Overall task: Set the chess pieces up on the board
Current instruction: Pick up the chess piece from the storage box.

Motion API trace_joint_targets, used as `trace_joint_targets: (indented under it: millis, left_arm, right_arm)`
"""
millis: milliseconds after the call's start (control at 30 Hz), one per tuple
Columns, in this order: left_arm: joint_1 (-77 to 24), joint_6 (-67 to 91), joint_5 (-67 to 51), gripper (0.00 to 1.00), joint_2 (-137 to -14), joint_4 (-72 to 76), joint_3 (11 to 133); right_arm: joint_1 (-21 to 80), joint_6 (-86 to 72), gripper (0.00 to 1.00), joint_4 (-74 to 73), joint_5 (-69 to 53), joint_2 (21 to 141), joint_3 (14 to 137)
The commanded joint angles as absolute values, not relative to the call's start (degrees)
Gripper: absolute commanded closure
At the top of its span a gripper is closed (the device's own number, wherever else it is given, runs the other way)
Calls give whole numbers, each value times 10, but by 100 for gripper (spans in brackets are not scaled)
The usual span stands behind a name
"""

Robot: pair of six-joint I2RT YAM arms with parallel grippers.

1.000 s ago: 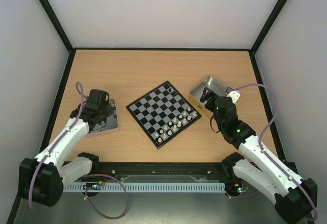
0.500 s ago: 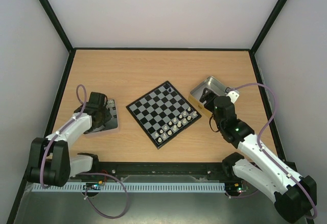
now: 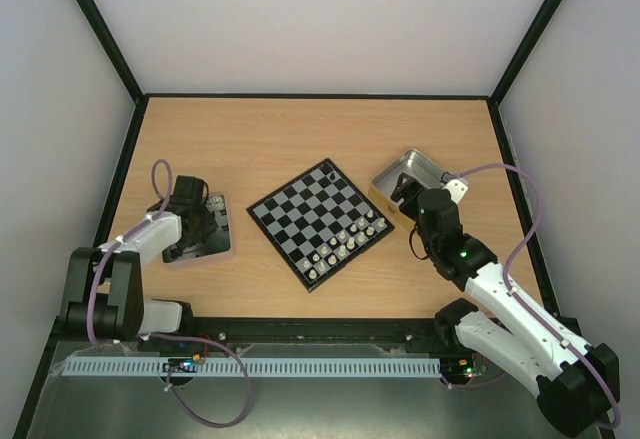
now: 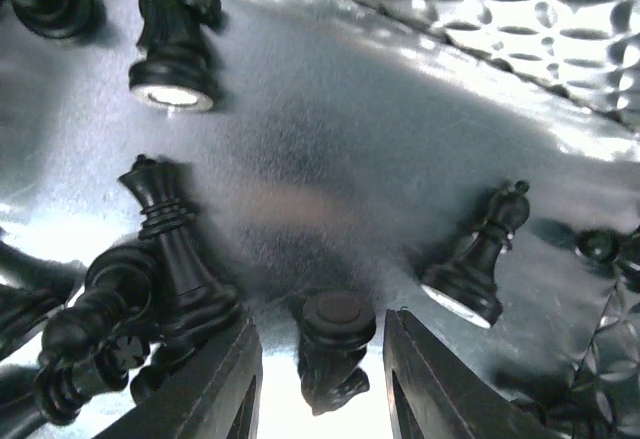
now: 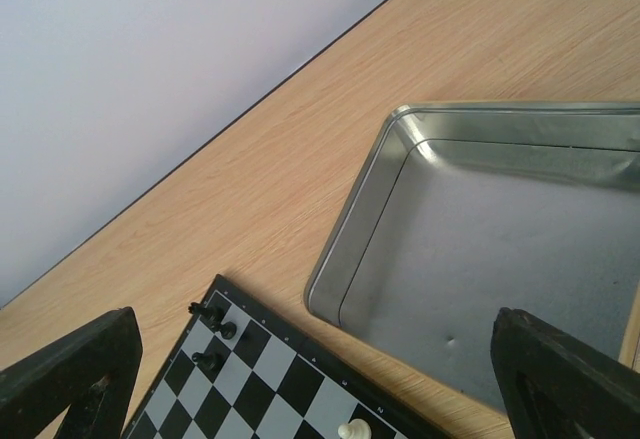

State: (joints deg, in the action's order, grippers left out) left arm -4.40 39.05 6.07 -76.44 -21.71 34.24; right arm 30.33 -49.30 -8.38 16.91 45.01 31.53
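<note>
From above, the board point(image 3: 315, 214) sat in the middle of the surface point(image 3: 300, 129), turned corner-on. White pieces point(image 3: 345, 242) were ranked along its near-right edge, and a few black pieces point(image 3: 331, 172) stood at the far corner. My left fingers point(image 3: 192, 227) were down in the left tin point(image 3: 225, 251). My right fingers point(image 3: 402, 191) hung over the right tin point(image 3: 425, 167).

On the left wrist view, the fingers stood partly open astride a toppled piece point(image 4: 335, 344), its base towards me. Gaps showed on both sides, so nothing was gripped. A tall piece point(image 4: 165, 239) lay just beside the left finger. I judged I should centre on the toppled piece, close slowly and lift straight, sparing the neighbours.

On the right wrist view, the fingers gaped wide and held nothing, above the tin's bare floor and the board's corner.
</note>
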Motion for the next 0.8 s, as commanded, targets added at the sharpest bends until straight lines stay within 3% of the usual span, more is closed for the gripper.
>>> trace_joint_targets:
  millis: [0, 367, 500, 600, 767]
  left_arm:
    - [-34, 377, 62, 64, -779, -203, 366]
    - [-26, 371, 55, 70, -806, -186, 362]
    - [-26, 370, 52, 79, -807, -185, 360]
    - [-26, 371, 50, 84, -796, -189, 360]
    - [-26, 383, 45, 85, -746, -205, 361]
  right_arm:
    - [301, -501, 6, -74, 182, 451, 311]
    - [301, -505, 7, -74, 178, 451, 313]
    - [301, -505, 7, -74, 176, 452, 313]
    - [301, -503, 7, -72, 172, 453, 313]
    - [301, -490, 7, -59, 139, 461, 314]
